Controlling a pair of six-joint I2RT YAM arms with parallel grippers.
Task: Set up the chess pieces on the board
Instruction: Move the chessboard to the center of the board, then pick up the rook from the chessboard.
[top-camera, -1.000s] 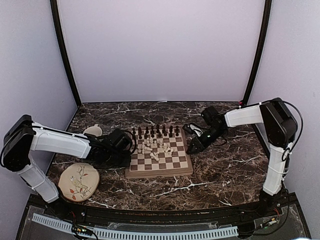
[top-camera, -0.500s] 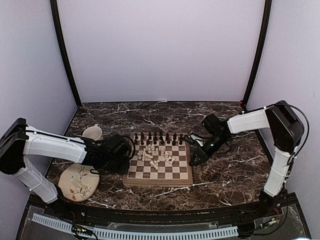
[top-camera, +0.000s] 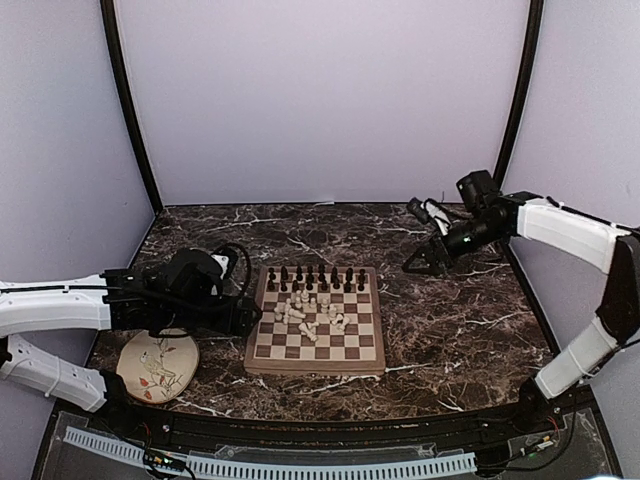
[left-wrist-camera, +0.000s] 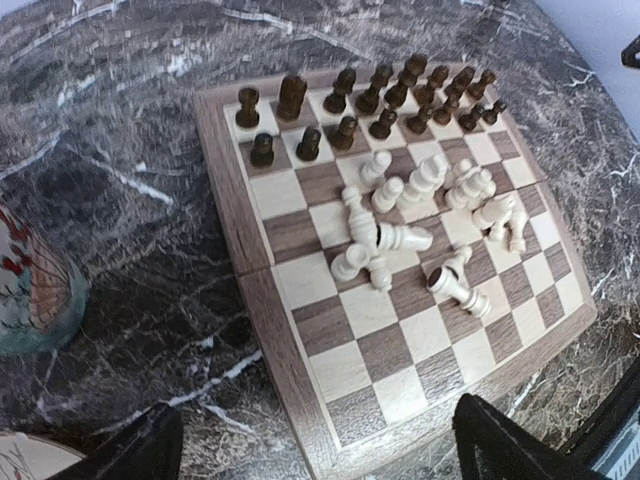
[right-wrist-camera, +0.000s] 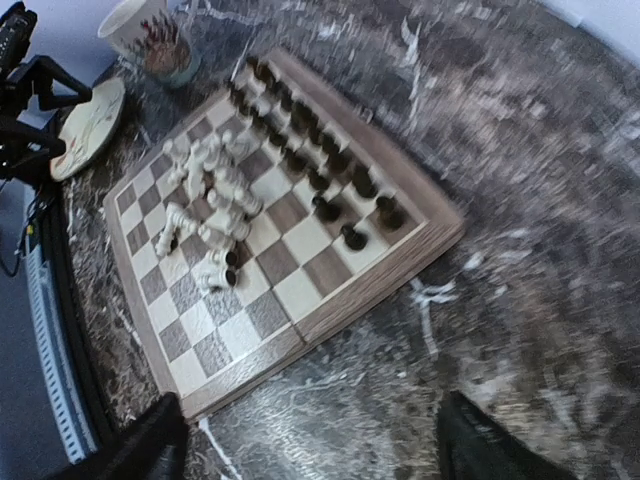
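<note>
Top view, the board (top-camera: 315, 348): it lies flat on the desk (top-camera: 450, 330), in the middle, in front of my two arms.
Top view, dark pieces (top-camera: 312, 277): they stand in two rows along the far edge. I judge that this side is finished.
Top view, cream pieces (top-camera: 310, 315): they make a heap on the middle squares and many lie on their side. No piece stands on the two near rows.
Top view, left claw (top-camera: 243, 312): it is raised, just beside the left edge of the board, and holds nothing.
Top view, right claw (top-camera: 420, 262): it is raised, well apart from the board on the far right, and holds nothing.
Left wrist view, fingers (left-wrist-camera: 130, 450): they are wide apart, with only board and desk between them. The heap is ahead of me, not under the claw.
Right wrist view, fingers (right-wrist-camera: 490, 440): they are also apart and nothing is between them. The picture is a little blurred, with the board far below.
Right wrist view, mug (right-wrist-camera: 150, 40) and plate (right-wrist-camera: 85, 120): both are off the board on its left side, near my left arm.
Step in hand, my judgement: lift both open claws away from the board.
How to set up a cream piece well later: I should choose a piece at the outer edge of the heap, for example the lying one (left-wrist-camera: 460, 290). I should come from above and close on its thin part without pushing the neighbours. I should stay away from the dark rows. I should open only when the base sits flat in the middle of its square, with one arm over the board at a time.
</note>
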